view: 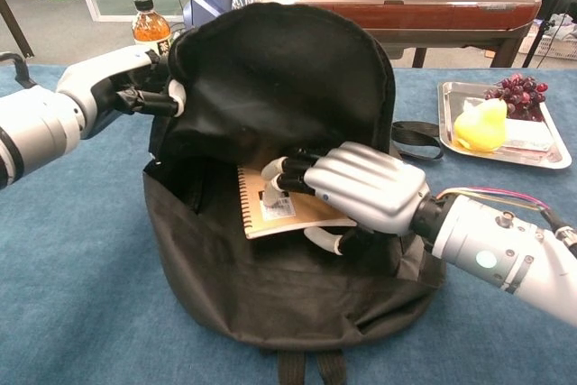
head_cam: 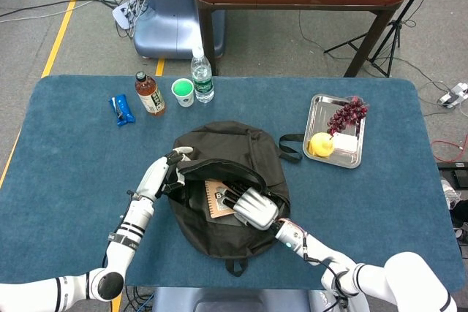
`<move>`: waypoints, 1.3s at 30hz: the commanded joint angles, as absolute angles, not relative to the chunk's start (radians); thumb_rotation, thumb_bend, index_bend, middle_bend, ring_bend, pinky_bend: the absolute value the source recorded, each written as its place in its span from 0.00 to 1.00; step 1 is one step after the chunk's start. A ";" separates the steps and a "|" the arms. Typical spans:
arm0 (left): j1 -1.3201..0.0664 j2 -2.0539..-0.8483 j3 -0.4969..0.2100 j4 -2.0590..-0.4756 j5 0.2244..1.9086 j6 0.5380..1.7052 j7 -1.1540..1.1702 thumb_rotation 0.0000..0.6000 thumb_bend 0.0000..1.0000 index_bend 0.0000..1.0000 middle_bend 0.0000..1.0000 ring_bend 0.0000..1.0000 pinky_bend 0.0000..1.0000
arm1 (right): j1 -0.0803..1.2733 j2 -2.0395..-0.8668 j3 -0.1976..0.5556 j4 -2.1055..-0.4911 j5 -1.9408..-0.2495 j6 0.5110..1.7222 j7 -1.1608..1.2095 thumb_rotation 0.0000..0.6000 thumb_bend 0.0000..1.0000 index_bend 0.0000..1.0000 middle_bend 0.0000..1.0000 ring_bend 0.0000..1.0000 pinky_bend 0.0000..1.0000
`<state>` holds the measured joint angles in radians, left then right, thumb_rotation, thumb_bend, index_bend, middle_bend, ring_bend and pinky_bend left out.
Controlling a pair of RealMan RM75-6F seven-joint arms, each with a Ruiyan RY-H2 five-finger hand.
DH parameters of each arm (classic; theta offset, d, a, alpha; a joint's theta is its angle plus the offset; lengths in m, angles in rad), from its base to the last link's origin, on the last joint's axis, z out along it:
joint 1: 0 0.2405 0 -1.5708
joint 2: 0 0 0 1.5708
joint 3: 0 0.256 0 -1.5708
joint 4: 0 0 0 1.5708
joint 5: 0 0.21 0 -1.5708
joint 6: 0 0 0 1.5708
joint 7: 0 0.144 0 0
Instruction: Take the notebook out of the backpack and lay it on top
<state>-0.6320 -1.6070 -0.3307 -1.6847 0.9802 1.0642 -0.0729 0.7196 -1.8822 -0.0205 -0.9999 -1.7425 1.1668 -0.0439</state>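
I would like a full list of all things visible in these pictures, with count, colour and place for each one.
backpack: 1, black, table centre, flap held open
notebook: 1, tan, spiral-bound, inside the backpack opening
tea bottle: 1, brown, black cap, far left of table
cup: 1, white with green inside, beside the tea bottle
water bottle: 1, clear, right of the cup
snack packet: 1, blue, left of the tea bottle
tray: 1, metal, right side
grapes: 1 bunch, dark red, on tray
yellow fruit: 1, on tray
left hand: holds the flap up
right hand: grips the notebook
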 commanded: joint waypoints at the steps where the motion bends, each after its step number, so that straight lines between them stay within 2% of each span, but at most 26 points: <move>1: -0.633 -1.607 -0.332 -1.683 0.979 1.062 -0.076 1.00 0.74 0.47 0.19 0.18 0.11 | 0.715 -1.893 -0.017 -0.985 -1.746 1.185 -0.040 1.00 0.48 0.44 0.21 0.05 0.04; 8: -0.637 -1.609 -0.337 -1.674 0.975 1.052 -0.087 1.00 0.74 0.47 0.18 0.18 0.11 | 0.710 -1.901 -0.004 -0.968 -1.741 1.218 -0.038 1.00 0.48 0.52 0.26 0.09 0.04; 12: -0.640 -1.610 -0.342 -1.667 0.972 1.048 -0.092 1.00 0.74 0.47 0.18 0.18 0.11 | 0.708 -1.905 0.008 -0.960 -1.743 1.249 -0.035 1.00 0.48 0.60 0.33 0.15 0.05; 18: -0.650 -1.604 -0.356 -1.656 0.958 1.036 -0.091 1.00 0.74 0.47 0.18 0.18 0.11 | 0.706 -1.873 0.004 -1.000 -1.766 1.300 -0.020 1.00 0.48 0.69 0.43 0.26 0.18; 29: -0.666 -1.597 -0.371 -1.642 0.927 1.023 -0.082 1.00 0.73 0.47 0.18 0.18 0.11 | 0.672 -1.716 0.008 -1.233 -1.794 1.396 -0.045 1.00 0.49 0.78 0.59 0.44 0.41; 39: -0.673 -1.588 -0.374 -1.630 0.904 1.013 -0.074 1.00 0.73 0.47 0.18 0.18 0.11 | 0.631 -1.498 0.029 -1.528 -1.772 1.428 -0.032 1.00 0.49 0.80 0.63 0.53 0.49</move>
